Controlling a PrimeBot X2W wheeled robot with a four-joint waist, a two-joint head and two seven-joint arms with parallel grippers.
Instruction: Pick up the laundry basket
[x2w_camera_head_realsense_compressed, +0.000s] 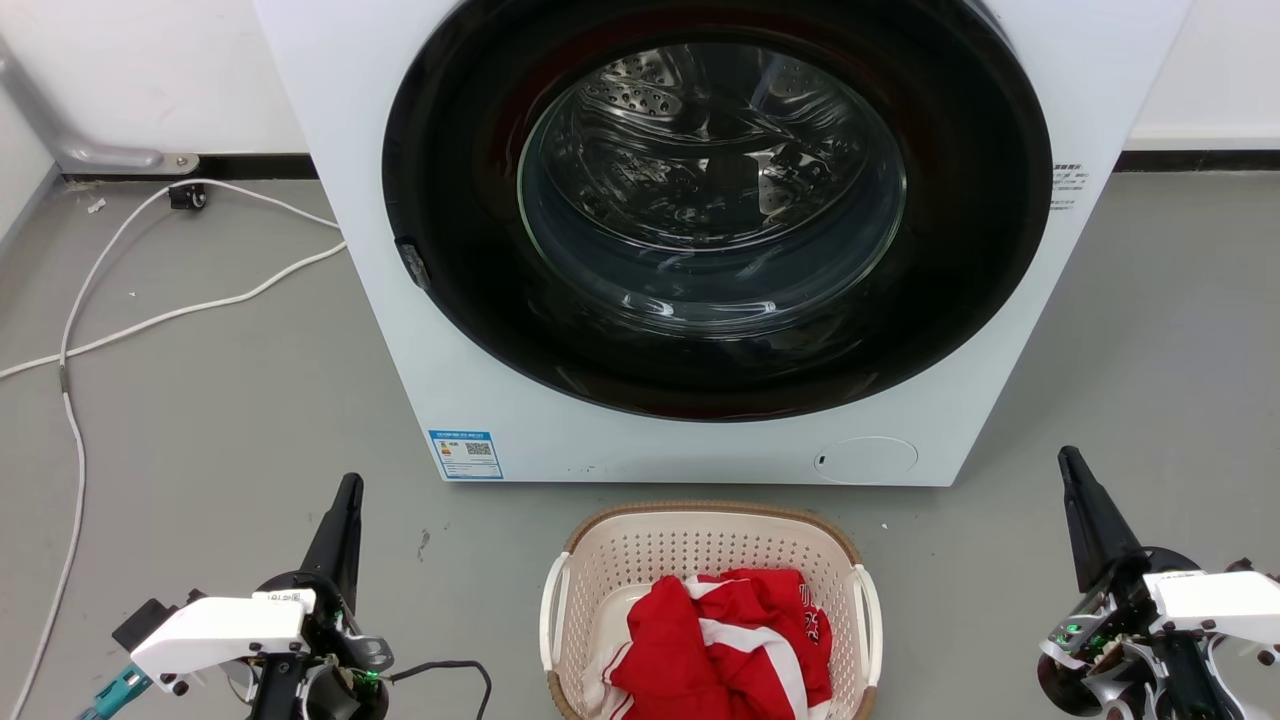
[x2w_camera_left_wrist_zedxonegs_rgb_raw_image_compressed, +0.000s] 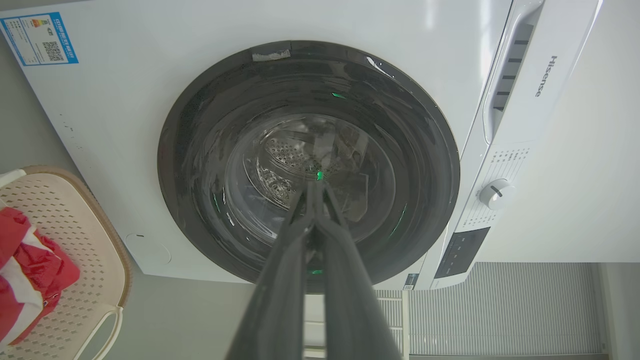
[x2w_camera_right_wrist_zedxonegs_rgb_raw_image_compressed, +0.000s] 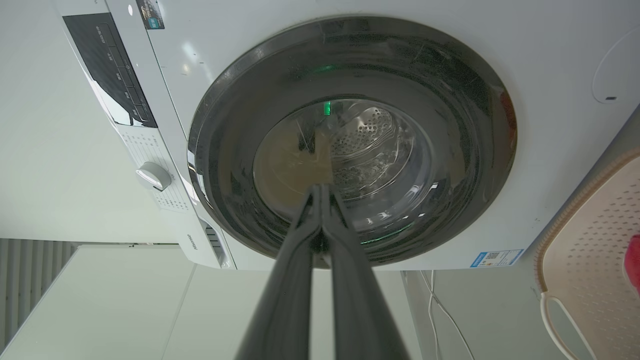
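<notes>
A white cable (x2w_camera_head_realsense_compressed: 63, 362) trails over the grey floor (x2w_camera_head_realsense_compressed: 200, 430) at the left. The left gripper (x2w_camera_head_realsense_compressed: 350, 488) points at the washer (x2w_camera_head_realsense_compressed: 400, 330), fingers pressed together, holding nothing. The basket (x2w_camera_head_realsense_compressed: 700, 513) sits on the floor just before the washer, between the grippers, with red and white cloth (x2w_camera_head_realsense_compressed: 720, 640) heaped inside. The right gripper (x2w_camera_head_realsense_compressed: 1070, 462) is likewise closed and empty, apart from the basket.
</notes>
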